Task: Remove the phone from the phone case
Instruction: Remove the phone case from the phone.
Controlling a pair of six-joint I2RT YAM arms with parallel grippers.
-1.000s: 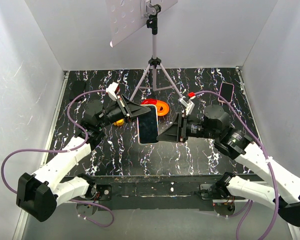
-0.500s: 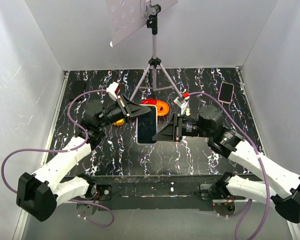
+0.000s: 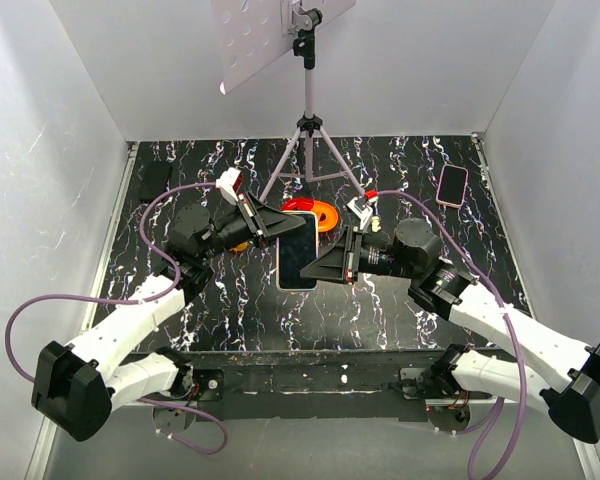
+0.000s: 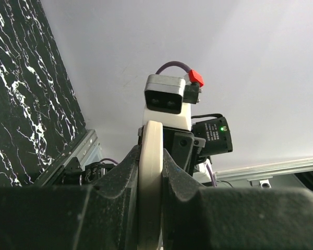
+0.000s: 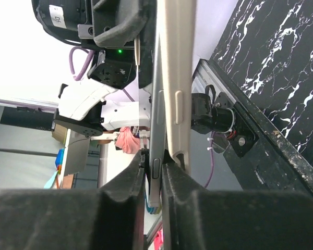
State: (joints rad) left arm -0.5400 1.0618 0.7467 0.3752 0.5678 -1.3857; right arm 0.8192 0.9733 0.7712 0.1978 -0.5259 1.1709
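The phone in its cream case (image 3: 298, 250) hangs in the air over the middle of the table, screen up, held from both sides. My left gripper (image 3: 278, 228) is shut on the case's upper left edge. In the left wrist view the cream case edge (image 4: 150, 172) stands pinched in the left gripper (image 4: 150, 208). My right gripper (image 3: 325, 265) grips from the right. In the right wrist view the grey phone edge (image 5: 155, 130) with a side button sits in the right gripper (image 5: 154, 177). The cream case edge (image 5: 176, 78) runs just beside the phone, slightly parted from it.
A tripod (image 3: 308, 135) with a white perforated panel (image 3: 260, 30) stands at the back centre. A red-orange spool (image 3: 320, 212) lies behind the held phone. A pink phone (image 3: 452, 184) lies at the back right and a dark flat object (image 3: 155, 178) at the back left.
My right arm has reached further left and its wrist has turned. The held phone has shifted only slightly. The left gripper stays shut, and the right gripper has closed.
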